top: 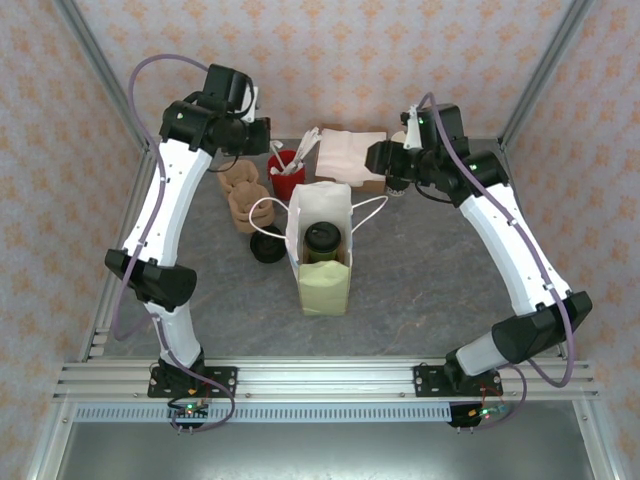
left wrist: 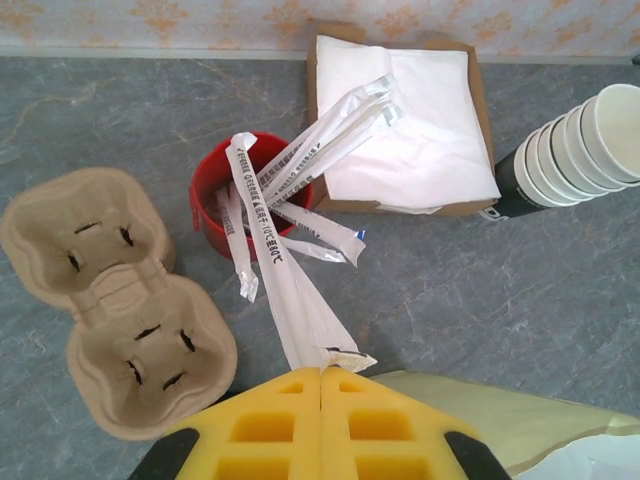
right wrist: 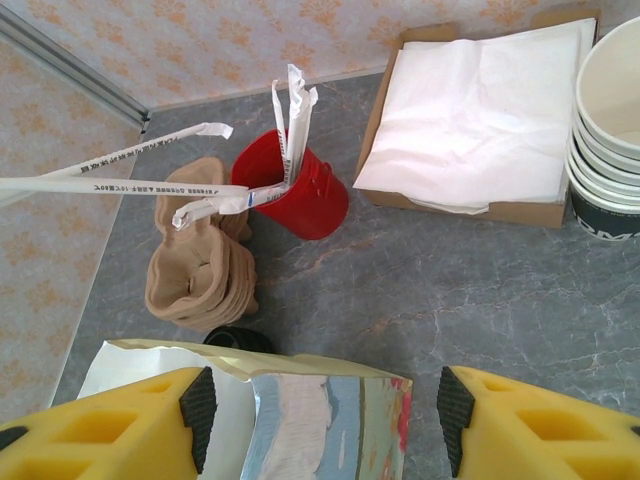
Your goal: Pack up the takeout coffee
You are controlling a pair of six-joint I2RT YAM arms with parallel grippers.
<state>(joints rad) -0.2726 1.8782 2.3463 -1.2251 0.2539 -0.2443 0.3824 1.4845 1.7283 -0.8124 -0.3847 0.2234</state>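
The takeout coffee point(top: 322, 238), a cup under a black lid, stands inside the open white paper bag point(top: 296, 215) in the middle of the table. My left gripper point(top: 258, 130) point(left wrist: 320, 372) hangs behind the bag near the red cup and is shut on the end of a paper-wrapped straw point(left wrist: 290, 300). The straw's other end still lies against the red cup point(left wrist: 215, 200). My right gripper point(top: 378, 160) point(right wrist: 325, 410) is open to the right of the bag's far side. The bag's top edge point(right wrist: 300, 375) lies beyond its fingers, with no contact.
A red cup point(top: 287, 172) point(right wrist: 310, 190) of wrapped straws stands behind the bag. Stacked pulp cup carriers point(top: 243, 195) point(left wrist: 110, 300) point(right wrist: 200, 270) and a loose black lid point(top: 267, 247) point(right wrist: 238, 340) lie left of it. A box of napkins point(top: 350, 155) point(left wrist: 400, 120) and stacked cups point(left wrist: 580, 140) point(right wrist: 610, 120) are at the back right.
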